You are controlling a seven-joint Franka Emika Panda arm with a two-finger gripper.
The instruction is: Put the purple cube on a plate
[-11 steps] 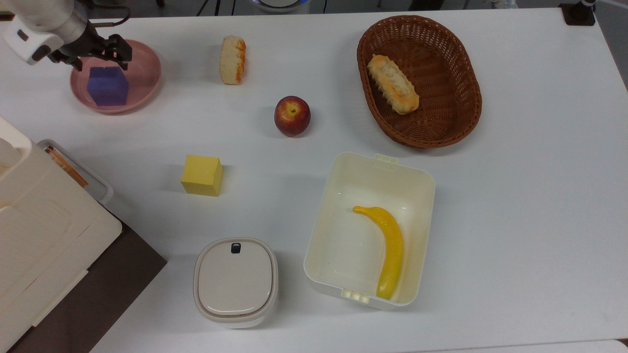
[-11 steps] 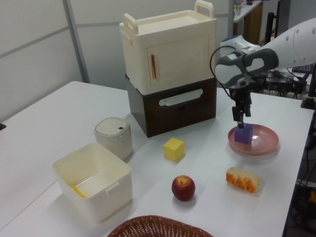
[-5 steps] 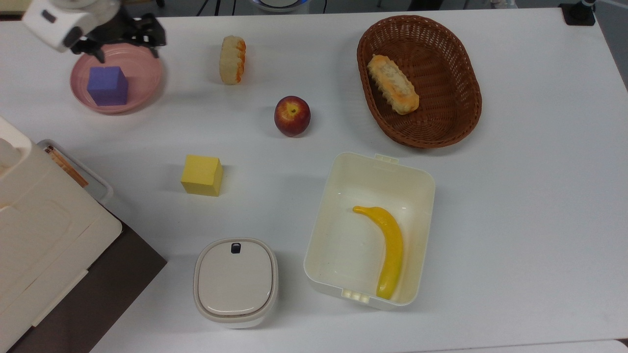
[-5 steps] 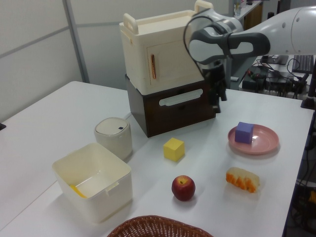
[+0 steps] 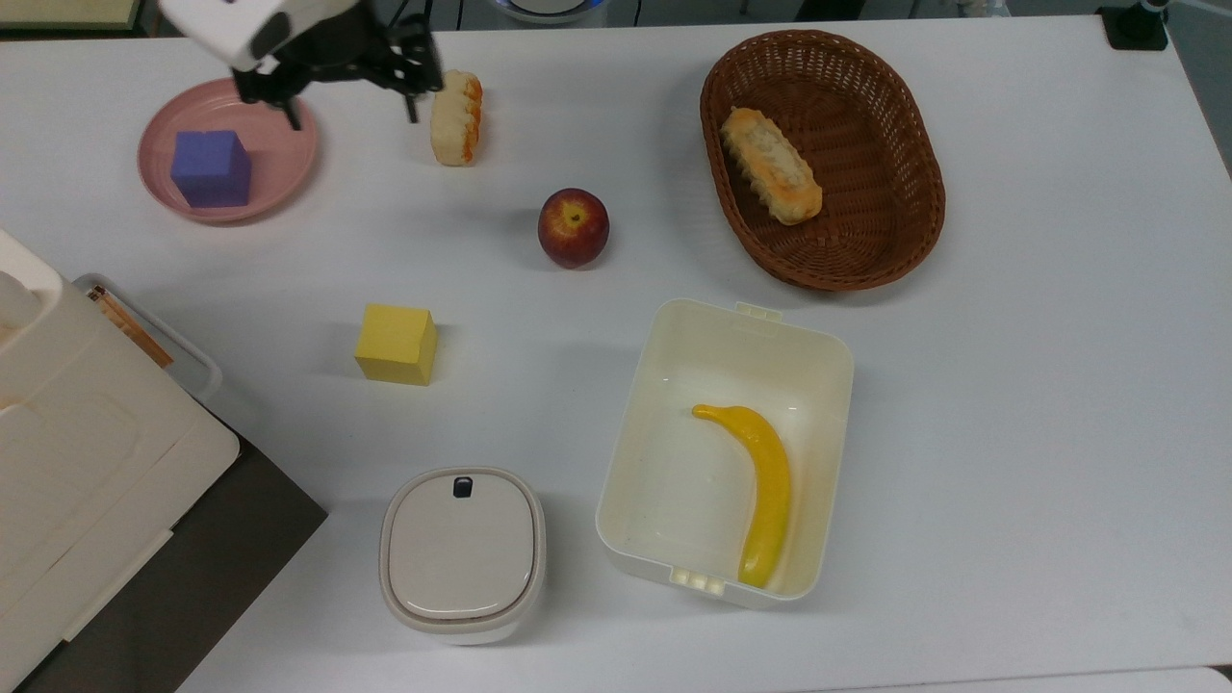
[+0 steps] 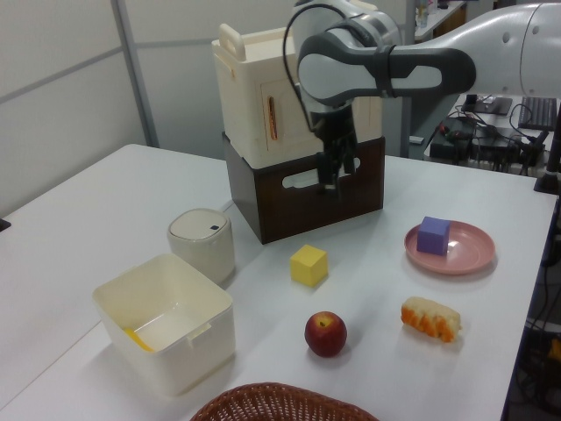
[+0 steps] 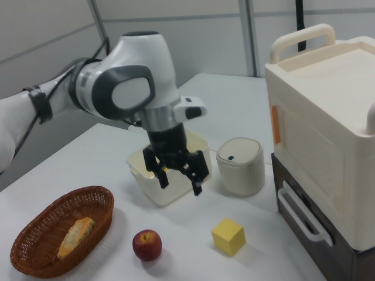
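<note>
The purple cube (image 5: 212, 168) (image 6: 433, 236) rests on the pink plate (image 5: 284, 154) (image 6: 471, 255) near the top view's upper left corner, and nothing is touching it. My gripper (image 5: 353, 104) (image 6: 337, 172) (image 7: 180, 185) hangs open and empty, well above the table. In the top view it is to the right of the plate, between the plate and a bread roll (image 5: 455, 115). In the left view it hangs in front of the brown chest, left of the plate.
A yellow cube (image 5: 396, 344) and an apple (image 5: 574, 227) lie mid-table. A wicker basket (image 5: 926, 183) holds a pastry. An open cream box (image 5: 839, 366) holds a banana, beside a small lidded bin (image 5: 462, 553). A cream cabinet (image 6: 298, 88) on a brown chest stands at the top view's lower left.
The open gripper has lifted off the plate and swung to the top view's right, towards the bread roll. The purple cube stays on the plate.
</note>
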